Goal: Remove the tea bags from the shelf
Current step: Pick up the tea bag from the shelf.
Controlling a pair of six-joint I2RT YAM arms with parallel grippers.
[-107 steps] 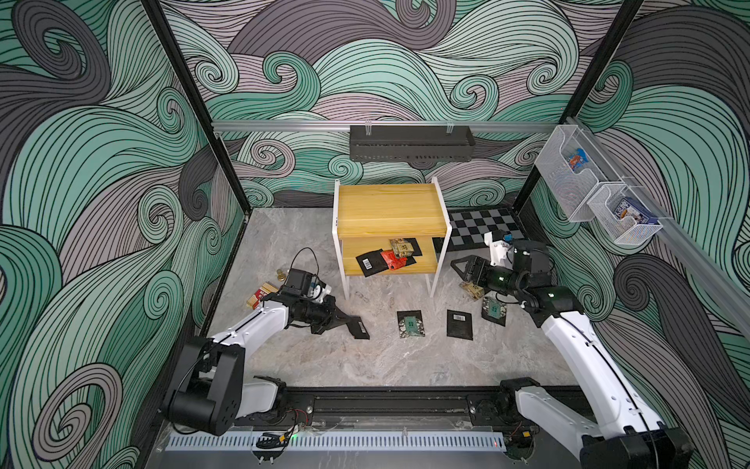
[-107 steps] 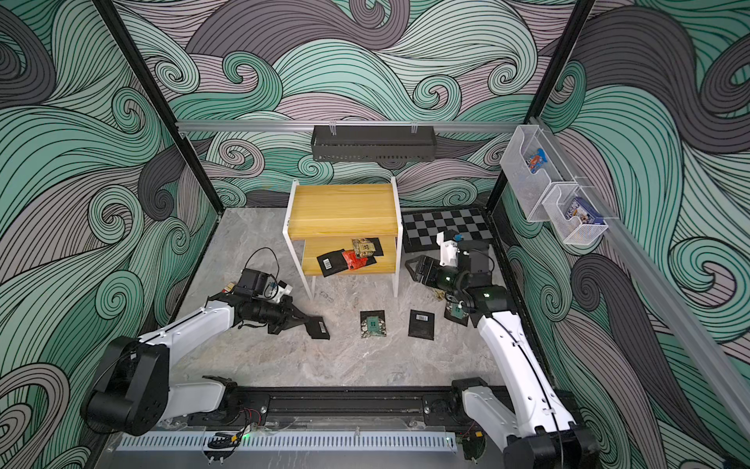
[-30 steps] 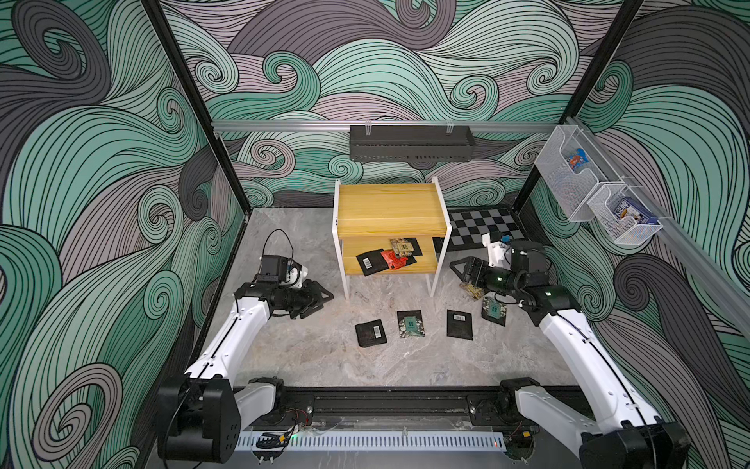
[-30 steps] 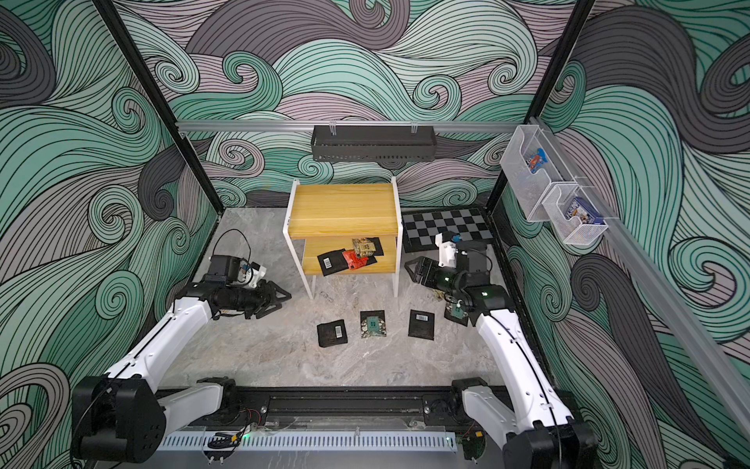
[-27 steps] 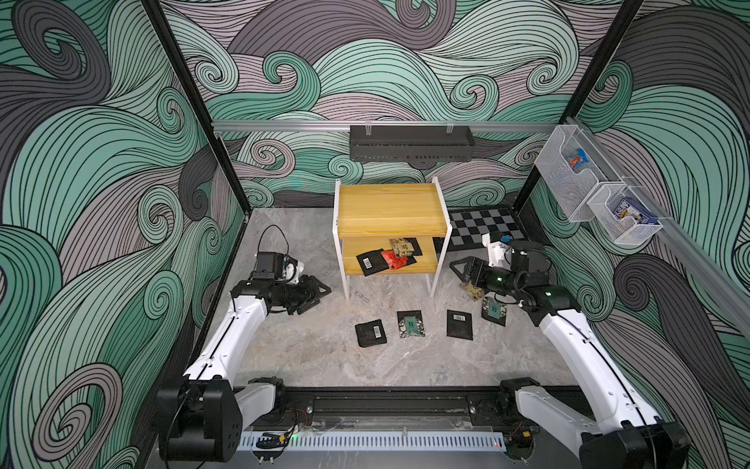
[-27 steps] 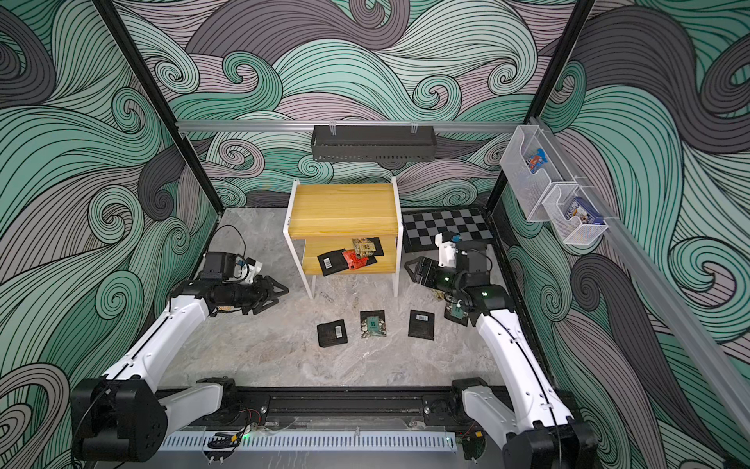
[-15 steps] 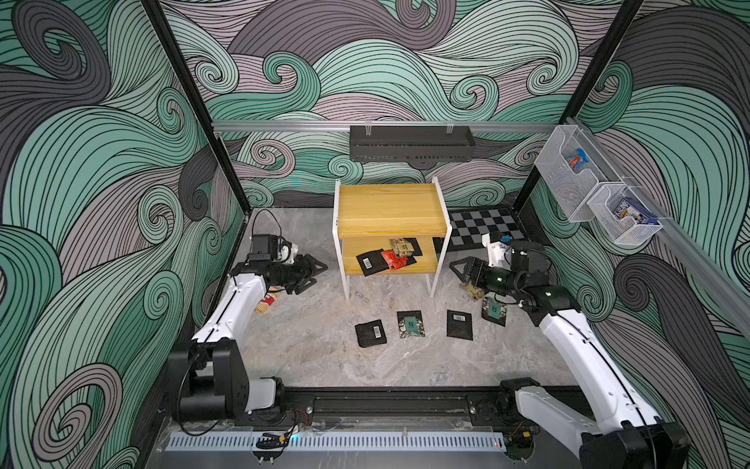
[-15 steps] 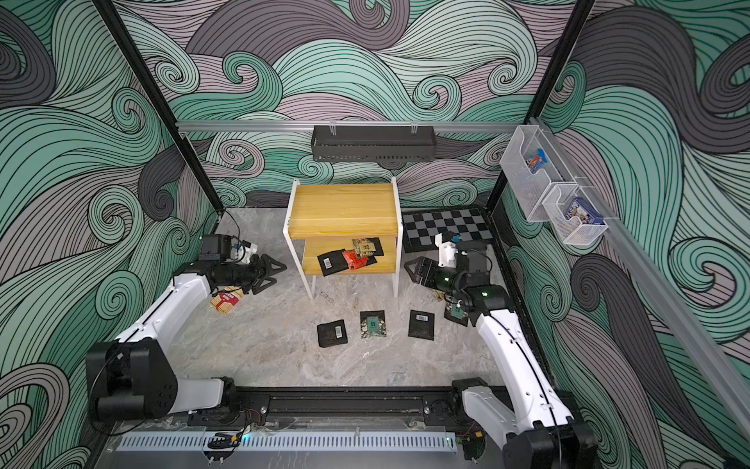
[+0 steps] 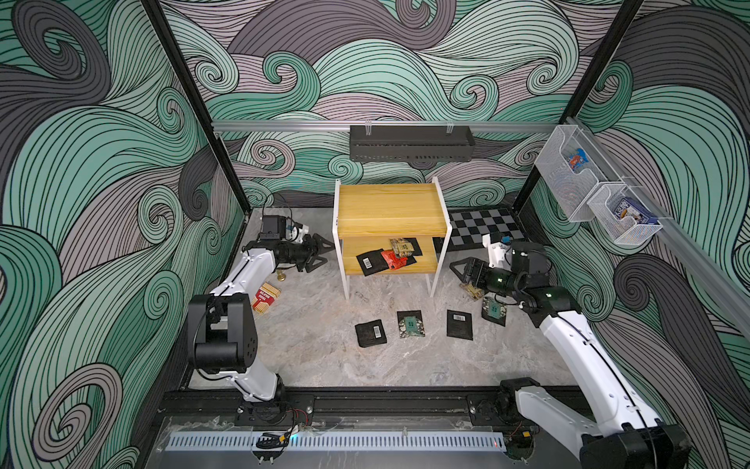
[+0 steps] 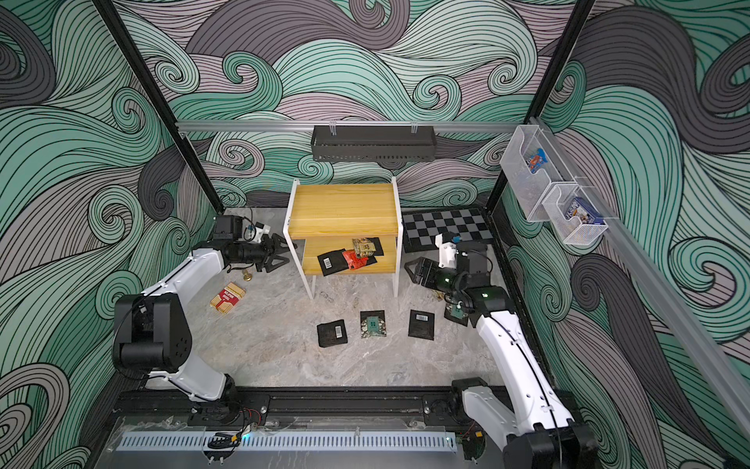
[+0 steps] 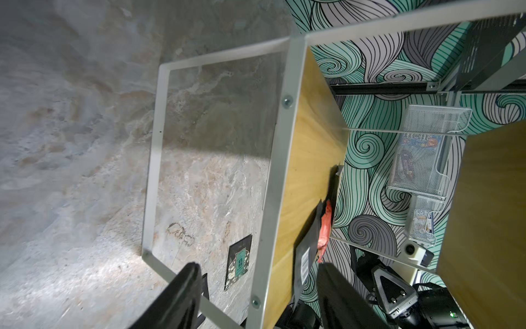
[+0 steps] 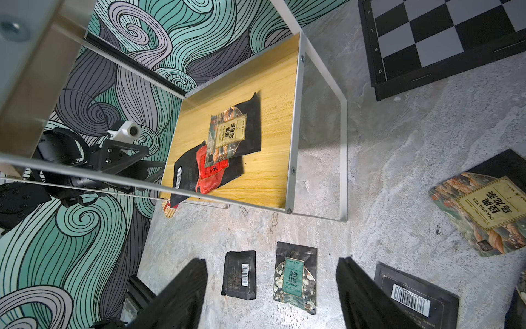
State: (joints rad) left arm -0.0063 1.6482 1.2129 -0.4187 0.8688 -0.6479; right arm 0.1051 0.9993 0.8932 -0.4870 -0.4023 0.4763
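Note:
The shelf [image 9: 389,207] has yellow boards in a white frame. On its lower board [image 12: 273,114] lie a black barcode tea bag [image 9: 369,262], a red one [image 9: 393,259] and a tan one [image 9: 401,245] over another black sachet. Several tea bags lie on the floor in front, among them a black one [image 9: 370,333] and a teal one [image 9: 410,323]. My left gripper [image 9: 324,251] is open and empty, level with the lower board at the shelf's left side [image 11: 257,270]. My right gripper [image 9: 456,271] hangs open and empty off the shelf's right side [image 12: 271,263].
A red-and-tan striped box [image 9: 266,297] and a small brass piece [image 9: 280,277] lie on the floor under the left arm. A chessboard [image 9: 483,227] lies at the back right. A black tray [image 9: 410,142] and wire baskets [image 9: 625,219] hang on the walls.
My left arm has swung back from the front floor to the shelf's left side, and its jaws have opened wider. The black sachet it carried earlier lies on the floor. The right arm is still.

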